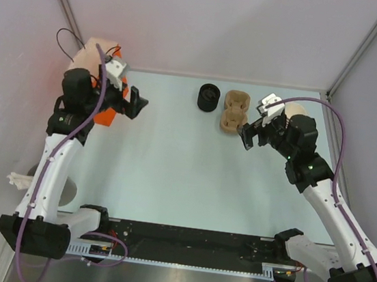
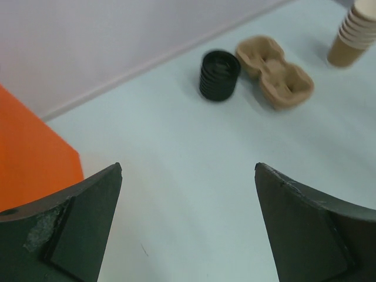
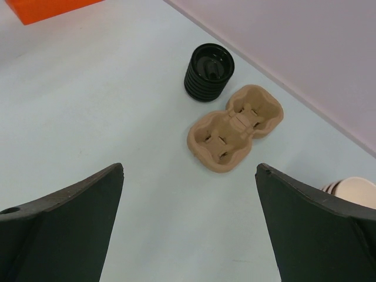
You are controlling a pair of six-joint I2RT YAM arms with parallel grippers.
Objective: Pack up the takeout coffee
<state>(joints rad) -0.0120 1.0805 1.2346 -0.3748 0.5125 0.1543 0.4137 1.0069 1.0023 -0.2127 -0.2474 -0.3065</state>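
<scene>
**Position of the tools.** Seen from above, your left tool (image 1: pixel 139 104) hangs over the left part of the table (image 1: pixel 184 175), beside an orange box (image 1: pixel 103 115). Its fingers are spread wide and nothing lies between them. Your right tool (image 1: pixel 246 138) is also released and empty. It sits near the cardboard carrier (image 1: pixel 233 111), on its near right side.

**Position of the coffee.** Cup and lid are not yet joined.
- The paper cups (image 2: pixel 351 35) stand nested in one upright stack toward the far right corner of the table, beside the wrist of your right arm and behind its tool. In the right wrist view you see only their pale rims at the lower right, partly hidden by a finger.
- The black lids (image 3: pixel 208 73) form a second stack just left of the carrier. They are near your right tool and well apart from your left one.

**Materials and shapes.**
- The cups are matte tan paper, tapering downward, with their rolled rims forming close ridges at the top of the stack.
- The lids are glossy black plastic. Stacked, they make a short ribbed cylinder, and the top lid has a sunken centre that catches the light.
- The carrier is brown moulded pulp with a dull, slightly rough surface. Its outline is a rounded peanut shape holding two wells, each with small inward tabs.
- The table is smooth and pale blue-grey.
- The fingers of both tools are flat, dark and wedge-shaped.
</scene>
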